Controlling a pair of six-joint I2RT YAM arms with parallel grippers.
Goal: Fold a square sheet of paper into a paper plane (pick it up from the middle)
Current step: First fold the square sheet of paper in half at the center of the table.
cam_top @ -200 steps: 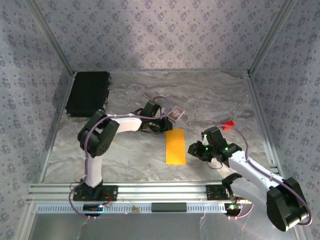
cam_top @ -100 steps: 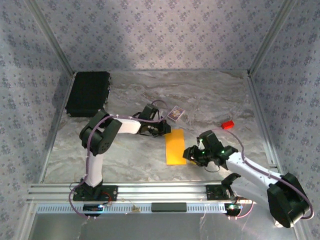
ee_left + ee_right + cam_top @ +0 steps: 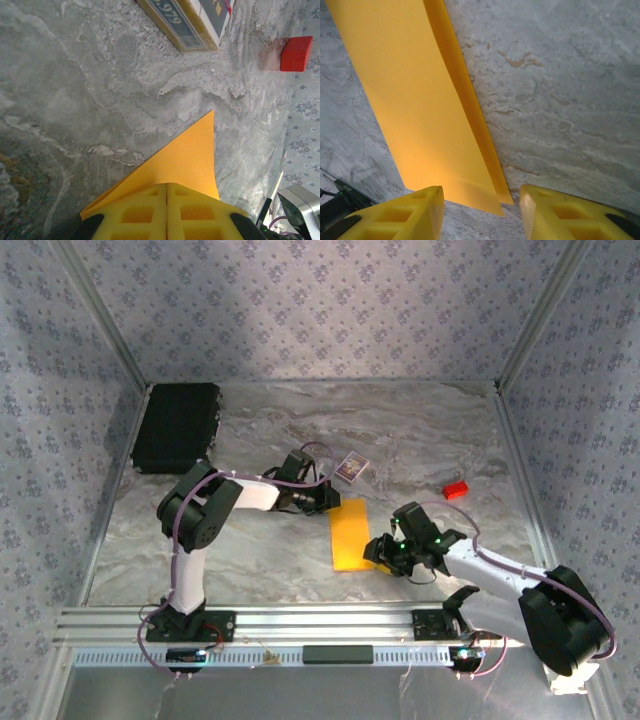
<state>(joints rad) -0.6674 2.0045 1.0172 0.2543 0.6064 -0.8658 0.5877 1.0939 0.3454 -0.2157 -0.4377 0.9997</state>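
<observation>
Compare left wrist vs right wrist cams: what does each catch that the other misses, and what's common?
Left wrist, not right wrist: the red block and the small card box lying on the table beyond, plus the left gripper shut, pinching a pointed corner of the folded sheet.
Right wrist, not left wrist: the right gripper open, its fingers straddling the sheet's near end, and the long layered fold edge running up the strip.
Both: the orange-yellow sheet and the grey marbled table.

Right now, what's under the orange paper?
The orange paper rests on the grey marbled table; the left gripper pinches its far corner. What lies beneath it is covered.
</observation>
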